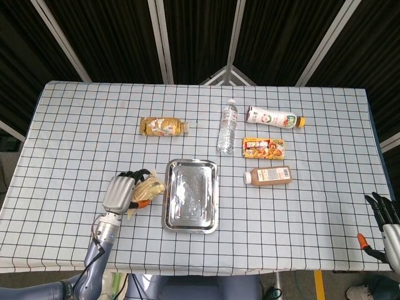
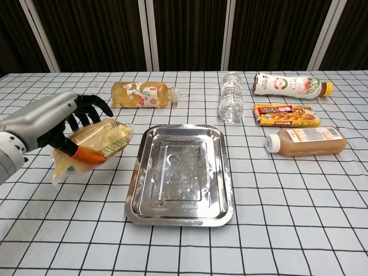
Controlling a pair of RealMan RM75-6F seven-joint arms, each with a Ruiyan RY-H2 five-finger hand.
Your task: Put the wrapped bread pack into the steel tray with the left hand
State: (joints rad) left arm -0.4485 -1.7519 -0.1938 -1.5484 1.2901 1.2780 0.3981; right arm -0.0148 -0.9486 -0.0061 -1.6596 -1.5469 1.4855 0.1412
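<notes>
Dark curtained panels back a table (image 1: 75,125) spread with a black-gridded white cloth. Just to the right of the left hand (image 2: 43,123), the steel tray (image 2: 221,172) lies flat on the cloth with nothing in it. Well beyond that hand's fingertips lies a yellow drink bottle (image 2: 144,94) on its side; farther right are a clear water bottle (image 2: 230,96), a white bottle (image 2: 287,84), a brown bottle (image 2: 305,141) and a flat snack pack (image 2: 286,114), all lying down. The left hand grasps the wrapped bread pack (image 2: 95,144), fingers curled over its top and the orange-tipped thumb against its near side, the pack tilted and lifted clear of the cloth, not yet over the tray. Far to the right, at the table's near corner, the right hand (image 1: 384,222) holds nothing, fingers spread.
</notes>
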